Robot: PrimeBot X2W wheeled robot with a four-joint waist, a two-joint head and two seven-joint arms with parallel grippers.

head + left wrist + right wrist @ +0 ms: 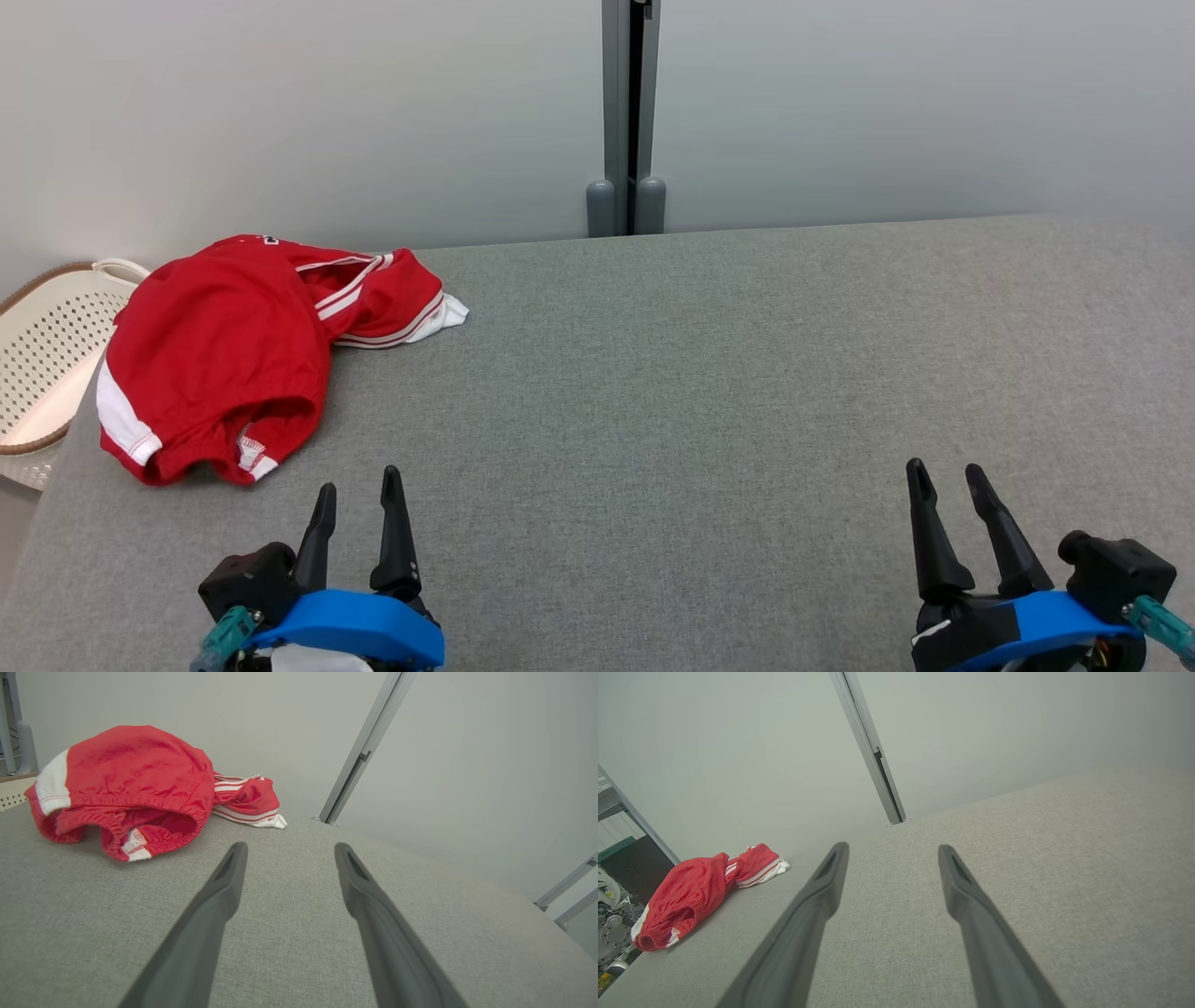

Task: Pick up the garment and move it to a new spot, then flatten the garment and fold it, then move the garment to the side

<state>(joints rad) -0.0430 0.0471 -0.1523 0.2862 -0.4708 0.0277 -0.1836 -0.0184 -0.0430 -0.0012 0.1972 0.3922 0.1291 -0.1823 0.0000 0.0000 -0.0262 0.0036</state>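
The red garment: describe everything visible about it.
The garment is red, thin-looking fabric with white stripes, white panels and a gathered elastic hem. It lies crumpled, unfolded, on the grey cloth table at its far left edge, next to a white perforated basket. The left gripper and right gripper stand open, clear of it.

The basket is cut off by the head view's left edge, and the garment hides its right side. The garment lies bunched, so its underside and inner folds are hidden. The print on a small label at its hem is too small to read. The grey post runs off the top edge. In the right wrist view, clutter beyond the desk is cropped at the lower left corner and too small to make out.
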